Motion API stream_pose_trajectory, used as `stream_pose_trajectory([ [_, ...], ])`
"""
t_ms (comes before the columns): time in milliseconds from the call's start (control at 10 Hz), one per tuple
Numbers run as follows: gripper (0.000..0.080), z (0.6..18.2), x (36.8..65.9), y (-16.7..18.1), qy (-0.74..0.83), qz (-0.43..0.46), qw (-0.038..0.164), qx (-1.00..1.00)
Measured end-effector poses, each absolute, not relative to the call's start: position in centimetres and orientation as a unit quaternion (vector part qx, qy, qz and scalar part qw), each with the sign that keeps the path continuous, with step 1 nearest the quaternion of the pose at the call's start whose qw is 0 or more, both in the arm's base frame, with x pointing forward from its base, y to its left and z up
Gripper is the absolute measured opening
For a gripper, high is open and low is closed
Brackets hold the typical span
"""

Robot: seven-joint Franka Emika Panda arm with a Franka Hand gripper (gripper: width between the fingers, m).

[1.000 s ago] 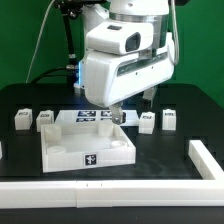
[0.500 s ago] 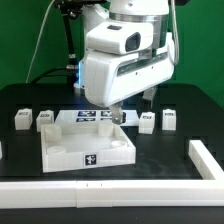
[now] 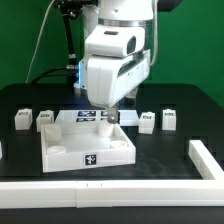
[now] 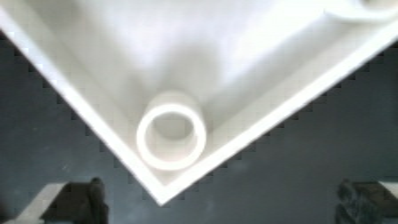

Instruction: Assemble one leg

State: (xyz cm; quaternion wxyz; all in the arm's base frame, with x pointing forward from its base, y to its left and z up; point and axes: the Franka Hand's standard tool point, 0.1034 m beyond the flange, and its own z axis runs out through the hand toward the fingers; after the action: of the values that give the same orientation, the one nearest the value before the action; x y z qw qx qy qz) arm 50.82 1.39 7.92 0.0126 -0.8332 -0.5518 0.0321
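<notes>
The hand hangs low over the far corner of the large white panel, which lies flat on the black table. In the wrist view this corner fills the picture, with its round corner socket almost directly under the camera. The two dark fingertips stand wide apart, one on each side of the corner, and between them is only the panel. So the hand is released and carries nothing.

In the exterior view the nearest leg stands on the table at about two o'clock from the middle of the panel, near the hand but not touching it. A second leg stands just beside it. Two more legs stand at about ten o'clock from the panel. The marker board lies at twelve o'clock, just behind the panel. As far as I can see, no leg stands on the panel.

To my judgement the task is at an early step: the socket is empty and no leg is taken. The hand seems to be placed on this corner, perhaps to check it or to grip the rim and set the panel right; I cannot tell which. The next move calls for turning the hand and going to the panel's far rim, and only later for going to one leg, closing on its flat sides and keeping it upright. Then the leg must be brought exactly over the socket, because a small tilt could let it catch on the rim.
</notes>
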Motion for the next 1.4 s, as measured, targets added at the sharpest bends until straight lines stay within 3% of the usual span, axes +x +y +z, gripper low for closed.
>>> stream_pose_trajectory([
  [400, 0.0650, 7.7, 50.8, 1.5, -0.558, 0.030, 0.012, -0.829],
  [700, 0.0650, 5.6, 47.4, -0.8, -0.682, -0.002, -0.001, -0.731],
  [1400, 0.0650, 5.6, 46.8, -2.5, -0.718, 0.009, -0.004, -0.696],
])
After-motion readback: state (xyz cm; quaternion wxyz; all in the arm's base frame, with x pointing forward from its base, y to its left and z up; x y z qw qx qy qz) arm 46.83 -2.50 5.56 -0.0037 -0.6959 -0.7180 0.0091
